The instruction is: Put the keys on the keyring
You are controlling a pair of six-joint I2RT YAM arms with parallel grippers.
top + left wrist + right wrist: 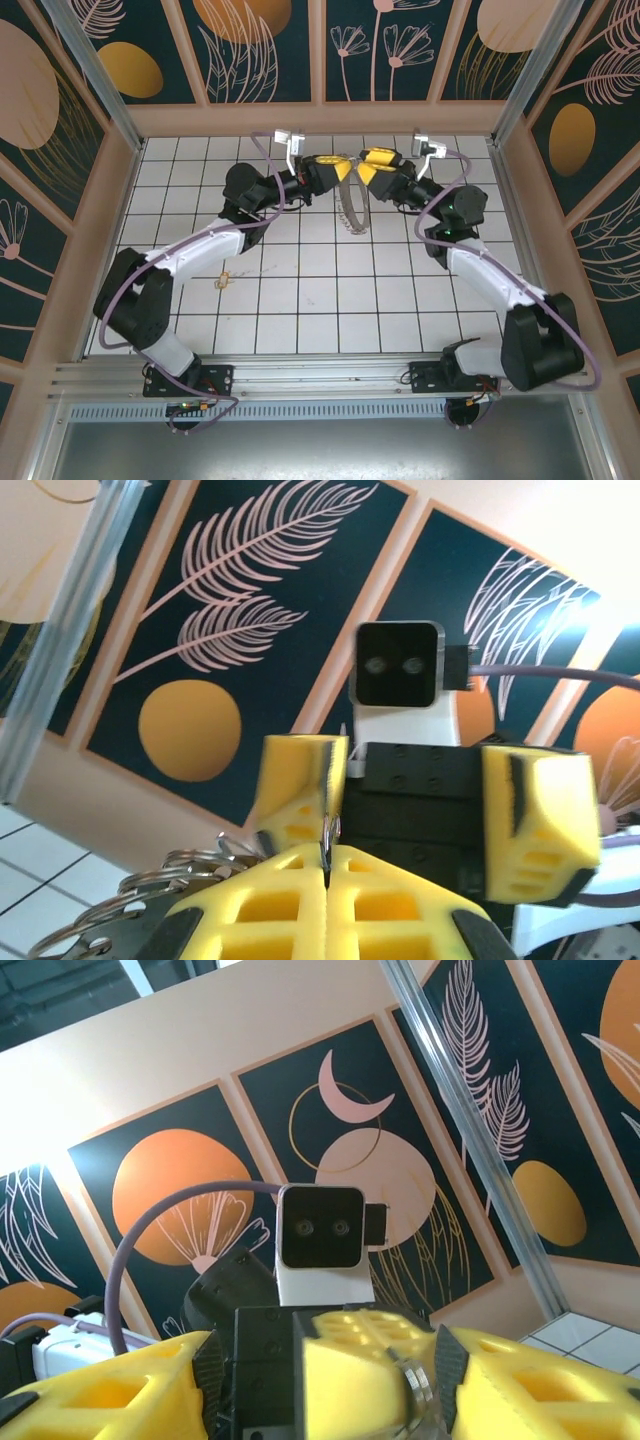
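Both arms meet above the back middle of the tiled floor. My left gripper (340, 170) (328, 865) is shut on the thin wire of the keyring (330, 838), whose stacked loops (165, 880) trail off to the left. From the grip the keyring (352, 212) hangs down in the top view. My right gripper (368, 168) (325, 1390) faces the left one, open, its fingers (300, 790) straddling the left gripper's tips. A piece of the ring (420, 1392) sits just inside its right pad. A tiny brass key (222, 280) lies on the tiles beside the left arm.
Patterned walls (320, 50) and metal corner posts (95, 75) close in the back and sides. A metal rail (320, 375) runs along the near edge at the arm bases. White tiles (320, 300) stretch between the arms.
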